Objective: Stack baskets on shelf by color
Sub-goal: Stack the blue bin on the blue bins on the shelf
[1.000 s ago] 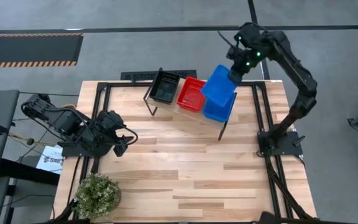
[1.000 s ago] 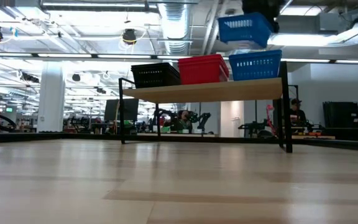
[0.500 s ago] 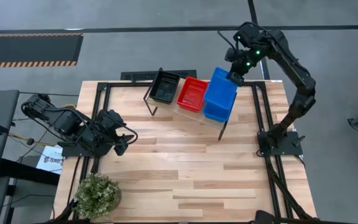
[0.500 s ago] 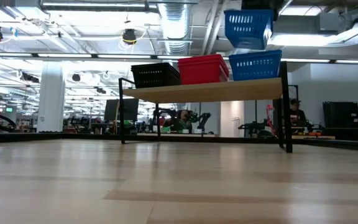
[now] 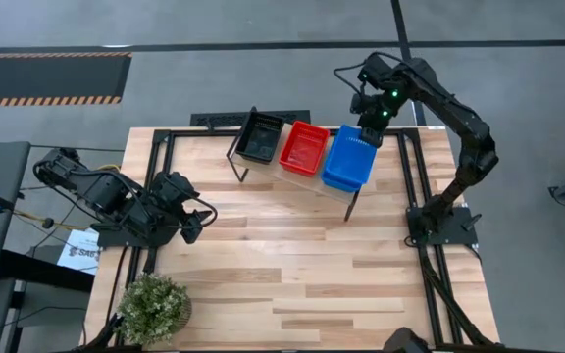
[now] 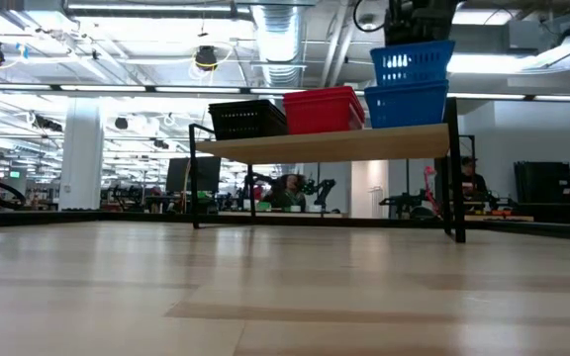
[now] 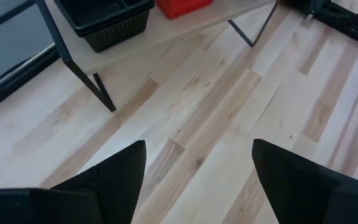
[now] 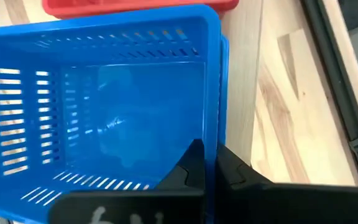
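Blue basket [image 5: 349, 152], top one, pinched at its back rim by right hand [image 5: 370, 136], fingers pressed together on the mesh wall. Nested partway into another blue basket [image 6: 407, 104] standing on the shelf [image 6: 334, 144], at the shelf's right end as seen from above. Upper basket's rim riding above the lower one's rim, roughly level. Red basket stack [image 5: 303, 148] at the shelf's middle, just beside the blue pair. Black basket stack [image 5: 261, 136] at the shelf's left end, beside the red. Shelf set at the far edge of the bench [image 5: 292, 265]. Left hand [image 5: 190, 225] well apart from the shelf, near the bench's left edge, fingers [image 7: 114, 180] spread wide, gripping nothing. Potted plant [image 5: 152, 306] at the bench's near left corner, far from the shelf.
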